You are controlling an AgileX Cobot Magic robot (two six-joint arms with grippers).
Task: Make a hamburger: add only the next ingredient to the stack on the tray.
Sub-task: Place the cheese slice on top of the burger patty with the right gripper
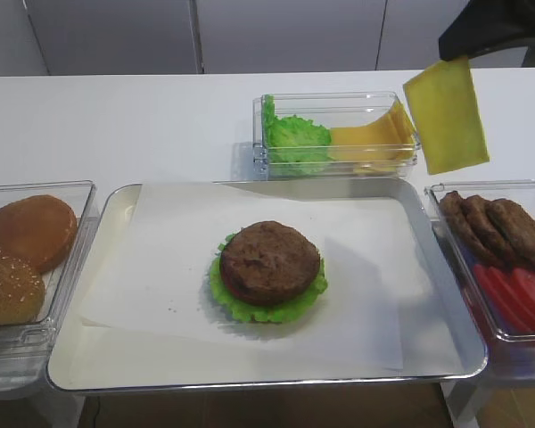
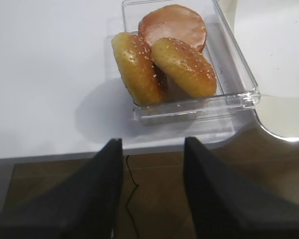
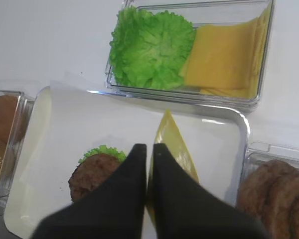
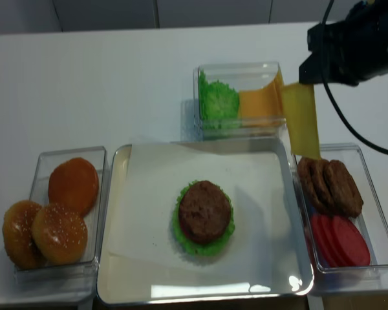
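I have the thin, floppy square slice of yellow cheese [image 1: 447,114] pinched by its top edge in the right gripper [image 3: 149,149], jaws closed on it, and it hangs free in the air near the clear plastic tub of lettuce and stacked cheese slices [image 1: 336,134]. In the overhead view that is at about two o'clock from the round brown meat patty on frilly green lettuce [image 1: 268,267], which sits near the middle of the shiny metal tray lined with white paper [image 1: 446,267].

My plan is to carry the slice toward eight o'clock until its hanging lower edge is over the far rim of the patty, lower slowly so that edge touches first, then drag gently across so it drapes flat, and release only once it rests square on the meat.

The left gripper [image 2: 152,149] waits with jaws apart by the clear tub of sesame buns [image 2: 187,64], well clear.
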